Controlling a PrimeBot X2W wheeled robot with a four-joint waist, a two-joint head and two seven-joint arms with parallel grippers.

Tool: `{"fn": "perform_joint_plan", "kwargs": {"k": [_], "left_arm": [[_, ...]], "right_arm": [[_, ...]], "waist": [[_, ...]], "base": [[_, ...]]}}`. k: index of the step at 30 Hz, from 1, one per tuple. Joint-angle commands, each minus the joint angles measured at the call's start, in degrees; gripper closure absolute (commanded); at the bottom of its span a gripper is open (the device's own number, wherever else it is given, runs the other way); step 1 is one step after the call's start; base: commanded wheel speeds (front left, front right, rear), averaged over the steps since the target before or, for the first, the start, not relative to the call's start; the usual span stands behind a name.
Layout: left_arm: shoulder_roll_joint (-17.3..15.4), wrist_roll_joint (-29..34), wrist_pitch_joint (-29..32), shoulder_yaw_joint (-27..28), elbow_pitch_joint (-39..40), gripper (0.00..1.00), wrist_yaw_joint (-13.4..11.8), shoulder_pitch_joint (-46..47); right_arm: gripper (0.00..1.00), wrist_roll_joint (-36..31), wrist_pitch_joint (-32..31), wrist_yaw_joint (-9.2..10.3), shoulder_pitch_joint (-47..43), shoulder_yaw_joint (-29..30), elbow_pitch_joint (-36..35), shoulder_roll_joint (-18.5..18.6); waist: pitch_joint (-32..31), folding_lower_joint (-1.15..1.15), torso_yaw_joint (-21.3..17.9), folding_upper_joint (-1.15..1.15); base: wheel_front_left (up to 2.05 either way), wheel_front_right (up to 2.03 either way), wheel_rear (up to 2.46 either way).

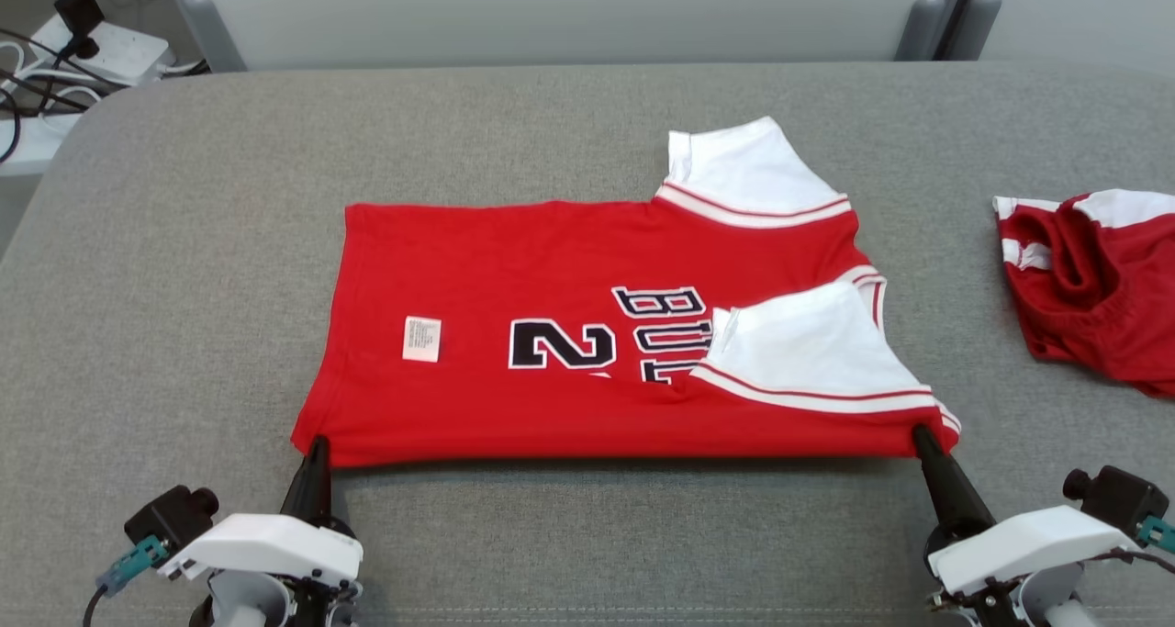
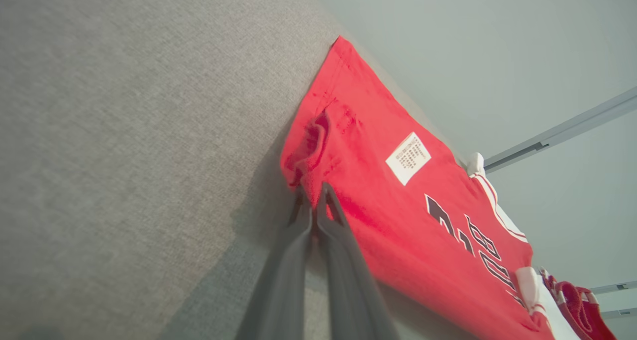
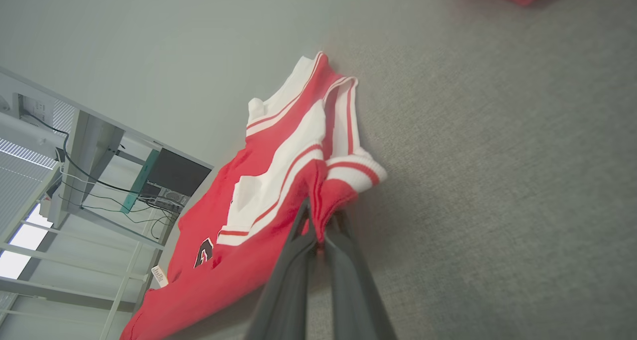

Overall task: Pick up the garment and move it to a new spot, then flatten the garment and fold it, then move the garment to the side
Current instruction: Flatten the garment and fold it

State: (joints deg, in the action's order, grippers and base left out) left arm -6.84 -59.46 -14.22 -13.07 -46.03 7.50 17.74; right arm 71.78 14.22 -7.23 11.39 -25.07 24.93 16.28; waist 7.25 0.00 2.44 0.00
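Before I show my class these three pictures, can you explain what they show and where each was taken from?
A two-armed robot. One picture comes from its head camera, looking down; the other two from wrist cameras, looking along each arm's dark fingers. A red jersey with white sleeves lies on a grey fabric surface. The left end effector and right end effector are each shut on a near corner of it. A second crumpled red-and-white garment lies apart on the right.
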Motion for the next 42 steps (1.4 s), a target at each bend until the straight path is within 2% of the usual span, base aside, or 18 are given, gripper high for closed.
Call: {"fn": "perform_joint_plan", "kwargs": {"k": [1,18,19,20,21,22,27,31,34,37,42], "left_arm": [[-1.9,0.8,-0.8,2.4,0.4,1.0,0.0,-0.2],[-1.3,2.4,-0.8,3.9,-1.8,1.0,0.0,-2.5],[-1.2,2.4,-0.8,3.8,-2.1,1.0,0.0,-2.6],[-1.1,2.3,-0.8,3.7,-2.3,0.76,0.0,-2.7],[-1.2,2.5,-0.8,3.5,-2.7,0.26,0.0,-2.6],[-1.3,2.7,-0.8,3.4,-3.0,0.0,0.0,-2.6],[-2.0,5.0,-0.8,4.7,-4.4,0.0,0.0,-2.2],[-2.3,8.6,-0.8,8.0,-3.7,0.0,-0.2,-2.1],[-2.1,12.1,-0.8,10.3,-1.8,0.0,-0.2,-2.1],[-1.1,14.2,-0.8,12.4,0.2,0.0,-0.1,-2.0],[-1.1,20.4,-0.8,13.0,3.5,0.0,-0.1,-1.1]], "right_arm": [[1.0,0.8,0.8,-0.25,-0.7,-1.3,-1.4,1.5],[1.0,4.3,0.7,-0.25,-3.6,-6.1,-2.3,3.3],[0.66,4.5,0.4,-0.25,-3.6,-6.5,-1.8,3.4],[0.05,4.7,0.1,-0.25,-3.6,-6.7,-1.2,3.4],[0.0,5.0,-0.2,-0.25,-3.5,-7.0,-0.5,3.5],[0.0,4.8,-0.2,-0.25,-3.3,-7.1,0.1,3.6],[0.0,4.0,0.3,-0.25,-3.0,-5.8,1.9,4.4],[0.0,1.9,0.7,-0.25,-2.6,-3.0,2.5,5.4],[0.0,-2.2,0.7,-0.25,-1.8,1.5,1.9,5.4],[0.0,-7.2,0.8,-0.25,-1.1,6.2,0.1,3.9],[0.0,-17.5,0.8,-0.25,1.9,9.4,-1.7,2.7]], "waist": [[-1.1,0.0,-0.4,0.0],[-4.2,0.0,-1.4,0.0],[-4.2,0.0,-1.4,0.0],[-4.2,0.0,-1.4,0.0],[-4.2,0.0,-1.4,0.0],[-4.2,0.0,-1.4,0.0],[-4.0,0.0,-1.2,0.0],[-3.9,0.0,-1.1,0.0],[-3.6,0.0,-1.3,0.0],[-3.3,0.0,-1.4,0.0],[-2.2,0.0,-1.3,0.0]], "base": [[0.0,0.0,0.0],[0.0,0.0,0.0],[0.0,0.0,0.0],[0.0,0.0,0.0],[0.0,0.0,0.0],[0.0,0.0,0.0],[0.0,0.0,0.0],[0.0,0.0,0.0],[0.0,0.0,0.0],[0.0,0.0,0.0],[0.0,0.0,0.0]]}}
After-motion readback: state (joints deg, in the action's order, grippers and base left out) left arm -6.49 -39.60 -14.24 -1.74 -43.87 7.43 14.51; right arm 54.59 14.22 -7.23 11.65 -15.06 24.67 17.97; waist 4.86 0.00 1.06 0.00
